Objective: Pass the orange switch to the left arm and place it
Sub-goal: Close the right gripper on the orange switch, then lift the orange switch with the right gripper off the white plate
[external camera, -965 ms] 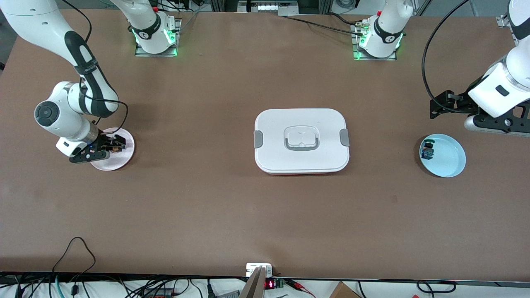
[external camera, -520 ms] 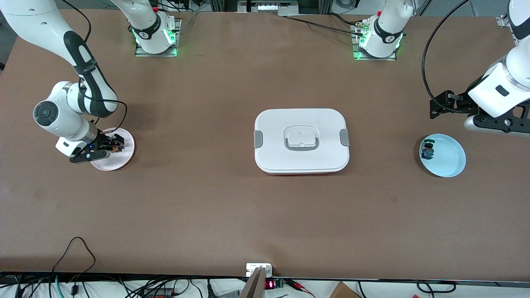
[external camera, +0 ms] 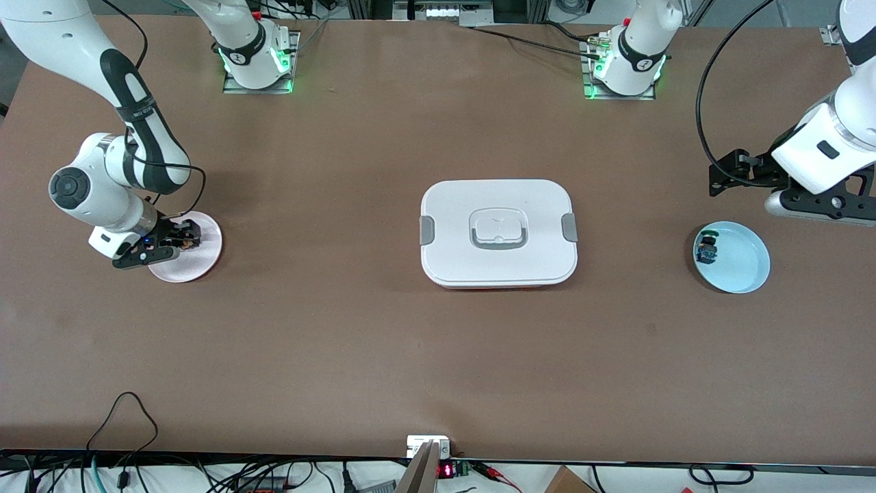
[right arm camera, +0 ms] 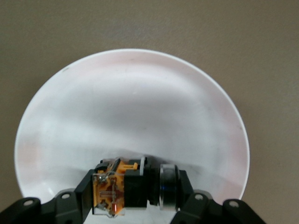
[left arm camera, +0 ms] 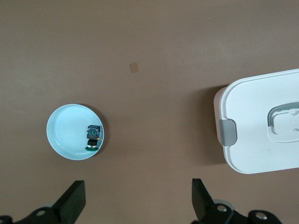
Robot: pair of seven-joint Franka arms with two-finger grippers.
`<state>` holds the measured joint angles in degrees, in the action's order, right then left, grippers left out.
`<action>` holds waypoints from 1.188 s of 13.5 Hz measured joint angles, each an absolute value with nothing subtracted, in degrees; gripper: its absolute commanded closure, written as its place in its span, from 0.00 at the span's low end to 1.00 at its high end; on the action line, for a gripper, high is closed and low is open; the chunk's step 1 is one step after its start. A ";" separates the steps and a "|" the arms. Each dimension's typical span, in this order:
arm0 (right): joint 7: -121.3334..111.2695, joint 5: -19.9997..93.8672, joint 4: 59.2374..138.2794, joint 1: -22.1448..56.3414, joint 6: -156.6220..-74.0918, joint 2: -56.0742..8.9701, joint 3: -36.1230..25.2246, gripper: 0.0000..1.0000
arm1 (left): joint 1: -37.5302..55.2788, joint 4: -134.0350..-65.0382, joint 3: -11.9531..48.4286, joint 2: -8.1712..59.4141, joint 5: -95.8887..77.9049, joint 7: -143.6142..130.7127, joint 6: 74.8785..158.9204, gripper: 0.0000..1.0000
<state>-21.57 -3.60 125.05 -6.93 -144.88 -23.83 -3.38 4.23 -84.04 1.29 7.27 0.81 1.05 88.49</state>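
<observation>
The orange switch, orange-bodied with a black cylindrical end, sits crosswise between the fingers of my right gripper. That gripper is shut on it, low over the pink plate at the right arm's end of the table. The plate has nothing else on it. My left gripper is open with nothing between its fingers. It hangs above the table at the left arm's end, close to the blue plate. The white box stands in the middle of the table.
A small blue-and-green component lies in the blue plate at its rim. The box has grey side clips and a recessed lid handle. Cables and electronics line the table edge nearest the front camera.
My right gripper has closed on the orange switch and drawn slightly back toward its end of the table. The left arm has barely moved.
</observation>
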 measured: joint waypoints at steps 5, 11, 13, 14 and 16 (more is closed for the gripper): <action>-21.57 -3.59 118.29 -5.43 -130.92 -20.10 -2.83 0.89 | 4.24 -84.04 1.29 7.27 0.81 1.04 88.49 0.00; -24.05 -3.26 112.47 -4.16 -122.73 -14.20 -0.02 0.92 | 4.24 -84.04 1.19 7.27 0.81 1.05 88.49 0.00; -24.69 -2.12 107.45 -3.13 -116.51 -12.74 2.35 0.93 | 4.24 -84.04 1.20 7.27 0.81 1.04 88.48 0.00; -24.92 -1.12 104.85 -1.92 -113.82 -12.09 2.87 0.94 | 4.25 -84.04 1.21 7.27 0.81 1.04 88.36 0.00; -25.01 1.68 100.31 0.77 -110.15 -10.80 3.27 0.99 | 4.31 -84.04 1.26 7.31 0.81 1.04 87.81 0.00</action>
<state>-25.01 1.68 100.31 0.77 -110.15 -10.80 3.27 4.31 -84.04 1.26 7.31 0.81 1.04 87.81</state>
